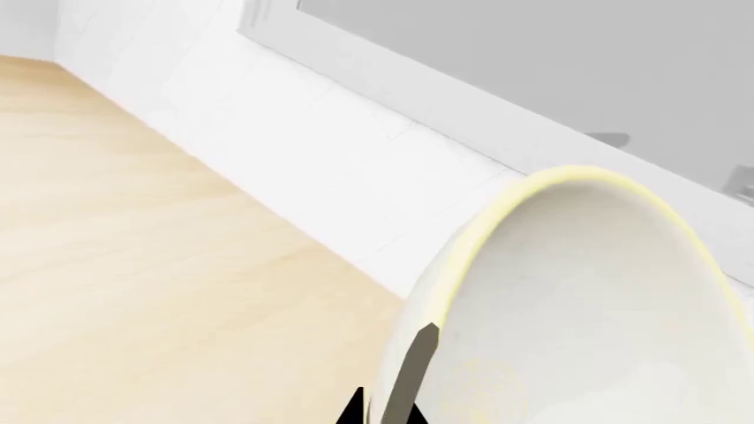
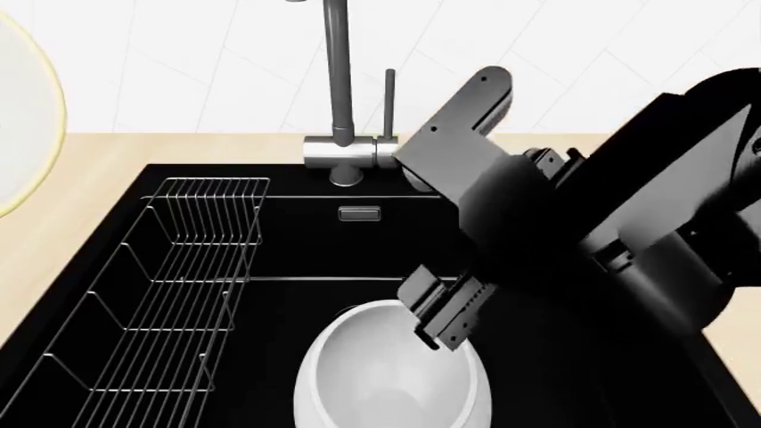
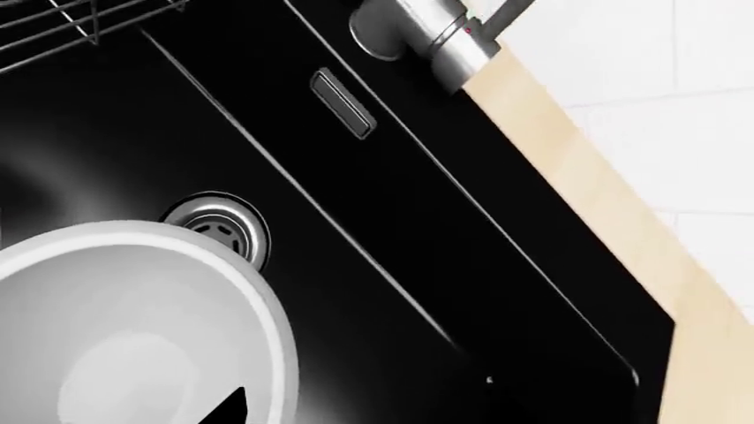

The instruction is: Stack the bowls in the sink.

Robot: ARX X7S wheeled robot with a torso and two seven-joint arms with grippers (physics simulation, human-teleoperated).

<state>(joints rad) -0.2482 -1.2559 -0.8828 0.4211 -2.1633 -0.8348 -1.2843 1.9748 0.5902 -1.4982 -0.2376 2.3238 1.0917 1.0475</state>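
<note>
Cream bowl (image 1: 577, 300), yellowish rim: my left gripper (image 1: 395, 393) pinches its edge, seen in left wrist and head views, above wood counter (image 1: 130, 265). Head view adds rack (image 2: 178, 294), faucet (image 2: 338, 89), white bowl (image 2: 387, 374) in sink (image 2: 298, 250). R gripper (image 2: 443, 312) at white bowl's rim; grip state unclear. R wrist view alone shows drain (image 3: 219, 223).

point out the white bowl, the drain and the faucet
white bowl (image 2: 387, 383), head view, inside wall
drain (image 3: 222, 226), right wrist view, steel ring
faucet (image 2: 338, 76), head view, upright pipe
</note>
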